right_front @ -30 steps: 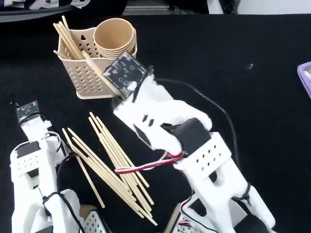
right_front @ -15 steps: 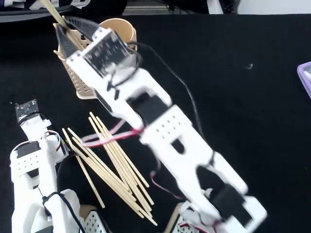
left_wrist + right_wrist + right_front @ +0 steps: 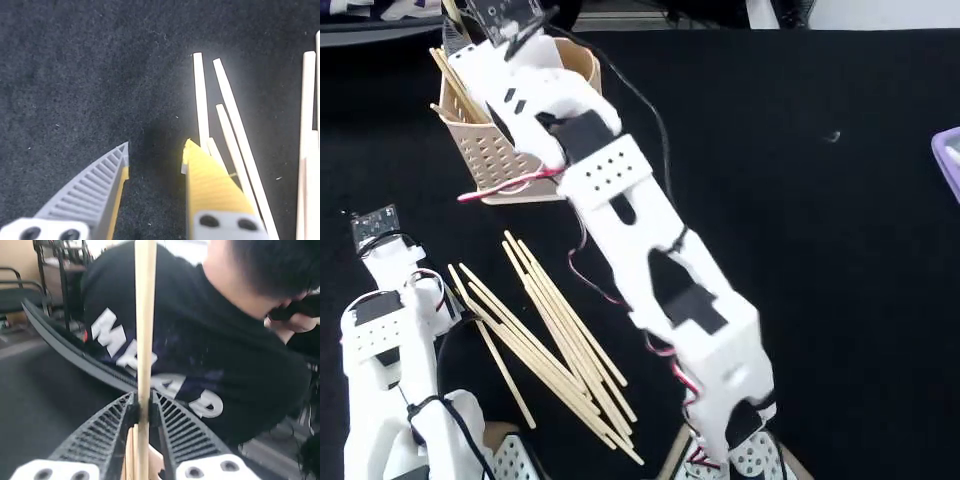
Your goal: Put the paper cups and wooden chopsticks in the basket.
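Beige plastic basket (image 3: 485, 150) stood on the black bench (image 3: 820, 250), toward its far side. A stack of paper cups (image 3: 584, 62) sat inside the basket, mostly covered by the right arm (image 3: 620, 200); only a strip of rim showed. Several stored chopsticks (image 3: 452, 82) leaned in the other end of the basket, their tips slanting out above its rim.

Right arm stretched from its base across the bench and over the top of the basket. Right gripper (image 3: 142, 402) had its fingers clenched on a single wooden chopstick (image 3: 145, 315), which stood upright between them. More stick ends showed just beneath the fingers. Could not tell whether the lower end of the held stick was inside the basket.

Loose chopsticks (image 3: 560, 340) lay fanned on the bench on the side of the basket toward the arm bases, apart from it, crossing one another at the ends farthest from the basket.

Left arm (image 3: 390, 330) sat beside that pile, well apart from the basket. Left gripper (image 3: 155, 150) hung low over the bench, fingers spread and grasping nothing. Yellow finger (image 3: 210, 190) overlapped the ends of a few loose chopsticks; grey finger (image 3: 95, 195) was over bare cloth.

Purple object (image 3: 948, 160) sat at the bench edge, far across from the basket.
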